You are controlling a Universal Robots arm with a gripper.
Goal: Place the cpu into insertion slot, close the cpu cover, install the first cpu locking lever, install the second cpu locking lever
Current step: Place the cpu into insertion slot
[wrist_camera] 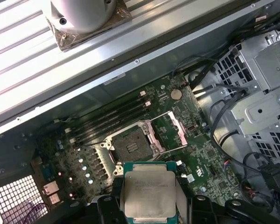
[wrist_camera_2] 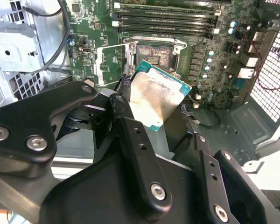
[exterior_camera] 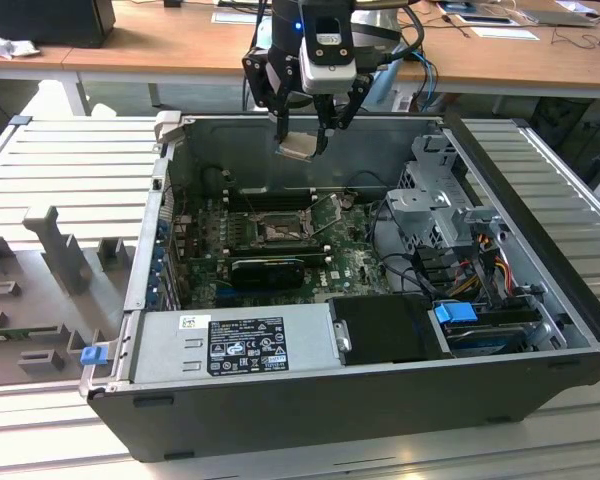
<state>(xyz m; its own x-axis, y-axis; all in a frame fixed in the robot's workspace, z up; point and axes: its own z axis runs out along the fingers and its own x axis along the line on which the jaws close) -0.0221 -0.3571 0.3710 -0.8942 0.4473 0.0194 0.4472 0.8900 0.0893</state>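
The end effector (exterior_camera: 302, 138) pinches the cpu (exterior_camera: 298, 147) by opposite edges above the open computer case (exterior_camera: 280, 405), well clear of the socket (wrist_camera: 130, 144), its cpu cover (wrist_camera: 170, 133) swung aside. The chip, probably light, stiff and fragile, suits edge-only holds. Its underside is hidden.

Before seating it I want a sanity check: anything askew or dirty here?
The cpu, gripped above the open case by the gripper, hangs tilted, not level, and its top face looks smeared with dull residue. The cpu cover is open.

One cpu (wrist_camera: 149, 196), apparently one cpu cover (wrist_camera: 179, 128).
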